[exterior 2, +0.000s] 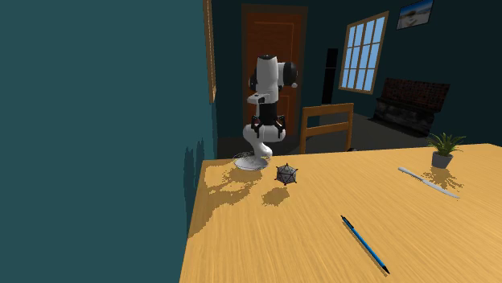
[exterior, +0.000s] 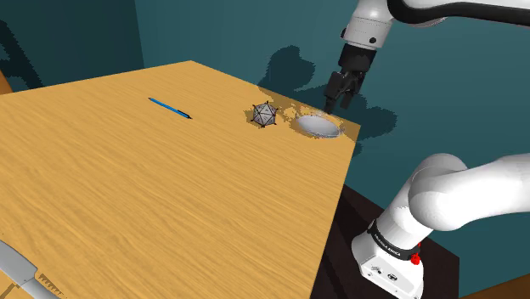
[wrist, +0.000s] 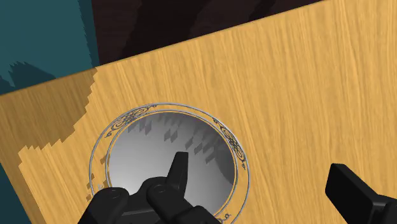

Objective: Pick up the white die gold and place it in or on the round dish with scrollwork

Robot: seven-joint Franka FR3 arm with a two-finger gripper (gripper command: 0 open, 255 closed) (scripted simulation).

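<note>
White die (exterior: pixel 265 115): a many-faced solid with pale grey-white faces outlined by dark edges. Any markings on the faces are too small to read. In the second exterior view the die (exterior 2: pixel 287 174) sits in shade and looks almost black.

My gripper (exterior: pixel 338 100) hangs directly above the round dish (exterior: pixel 317 126), its fingers spread wide with nothing between them. In the wrist view my gripper (wrist: pixel 259 167) shows one finger (wrist: pixel 180 167) overlapping the dish's bowl, while the other is cut off at the frame's edge.

The dish (wrist: pixel 102 153) is shallow and plain grey inside, with a thin rim banded in fine scrollwork. Part of that rim is hidden behind my hand. It sits by the corner of the wooden table (exterior: pixel 127 187), close to the teal wall (exterior: pixel 221 34).

The die rests on the table just beside the dish, at the dish's 9 o'clock in the shoulder view. It stands apart from the dish and free of my hand.

A blue pen (exterior: pixel 170 108) lies farther on, at about 9 o'clock from the die and well apart from it.

Farthest from my hand, a pale utensil (exterior: pixel 19 273) is cut off at the shoulder view's 7 o'clock corner, and its kind is hard to make out. In the second exterior view a small potted plant (exterior 2: pixel 442 149) stands near it.
</note>
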